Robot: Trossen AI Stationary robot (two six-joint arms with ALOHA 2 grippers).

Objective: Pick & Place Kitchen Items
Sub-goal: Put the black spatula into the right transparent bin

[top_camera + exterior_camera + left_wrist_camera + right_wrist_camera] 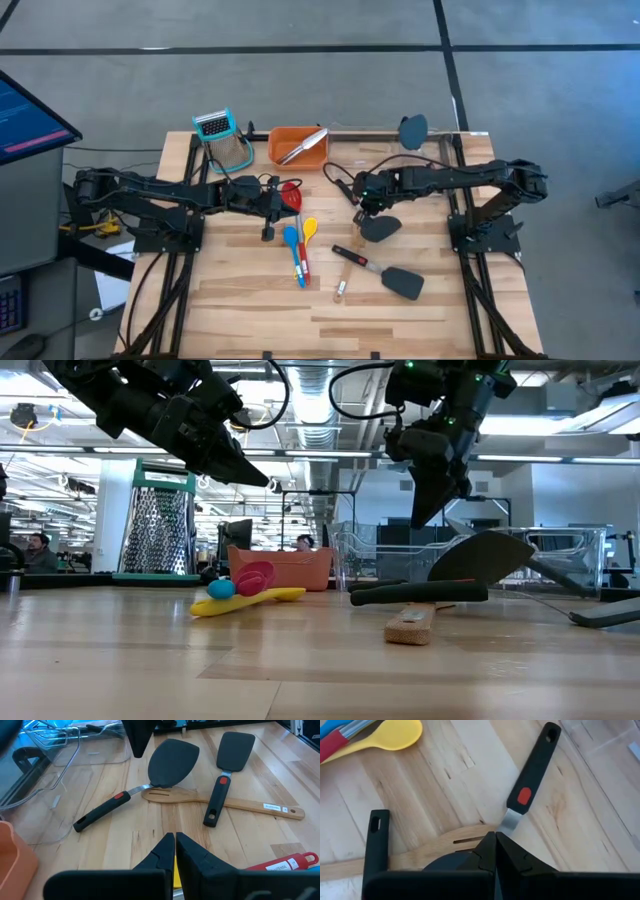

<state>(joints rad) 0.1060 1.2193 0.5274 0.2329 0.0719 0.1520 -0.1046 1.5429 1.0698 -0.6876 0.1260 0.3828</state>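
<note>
Nearest the table's front edge lies a black spatula (403, 281) with a broad flat blade and a black handle bearing a small red spot. Its handle crosses a wooden slotted spatula (343, 283), pale, with a small printed label near the handle's end; the writing is too small to read. Just left of these lie three spoons close together: a blue spoon (292, 243), a yellow spoon (309, 229) and a red-handled one (304, 264) whose handle carries white lettering that cannot be made out.

Further back, a second black spatula (378, 228), rounded at the blade with a metal neck and the same red spot on its grip, lies under the right gripper (361, 212). That gripper hangs above the spatula's neck with its fingers pressed together on nothing. The left gripper (277, 203) hovers over the spoons, near a red spoon bowl (291, 194), its fingers likewise pressed together and empty.

Behind them, at the table's far edge, an orange tray (281, 152) holds silver tongs (303, 146). A metal grater (231, 148) with a blue top stands to its left. A clear bin (350, 555) sits to the tray's right.
</note>
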